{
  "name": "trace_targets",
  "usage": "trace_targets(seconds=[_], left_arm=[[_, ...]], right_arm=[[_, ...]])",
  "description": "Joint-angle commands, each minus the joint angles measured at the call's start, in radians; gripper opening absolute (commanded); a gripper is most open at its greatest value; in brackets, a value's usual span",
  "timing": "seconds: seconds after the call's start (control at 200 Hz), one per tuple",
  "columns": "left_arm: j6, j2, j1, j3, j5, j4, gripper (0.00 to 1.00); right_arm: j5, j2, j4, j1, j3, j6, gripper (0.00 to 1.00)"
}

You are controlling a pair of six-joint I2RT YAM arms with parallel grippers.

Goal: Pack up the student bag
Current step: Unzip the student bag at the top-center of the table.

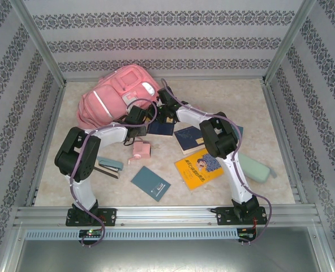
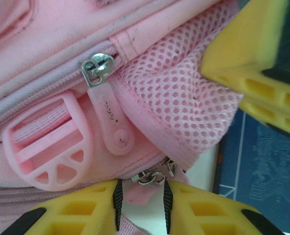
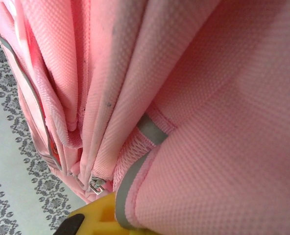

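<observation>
Two fingers of the left gripper (image 2: 141,191) stand narrowly apart around a metal zipper pull (image 2: 152,177) on the student bag (image 2: 174,88) directly ahead; whether they pinch it is unclear. Just beyond, a rubber tab (image 2: 110,122) bears embossed lettering too small to read. The right gripper (image 1: 164,107) is pressed together, with bag fabric close before it.

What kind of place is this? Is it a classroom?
Probably a robot test booth, not a classroom. Metal frame posts and patterned wall panels box in a table where the student bag lies, and the left arm and right arm are bolted at its near edge.
</observation>
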Motion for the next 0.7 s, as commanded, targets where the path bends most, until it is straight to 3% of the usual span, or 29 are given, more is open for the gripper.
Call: trace_targets(seconds=[0.0,0.44,0.699], left_arm=[[0.031,0.036,-0.003,0.003,-0.033,0.022,0.32],[0.049,0.096,0.015,0.04,-0.042,0.012,0.33],[0.056,0.115,0.015,0.055,-0.066,0.001,0.16]], right_arm=[[0.098,0.044,0.036,-0.01,0.03,-0.014,0.0],[0.085,0.037,0.028,-0.008,0.027,-0.015,0.0],[0.08,0.034,0.028,-0.007,0.027,-0.015,0.0]])
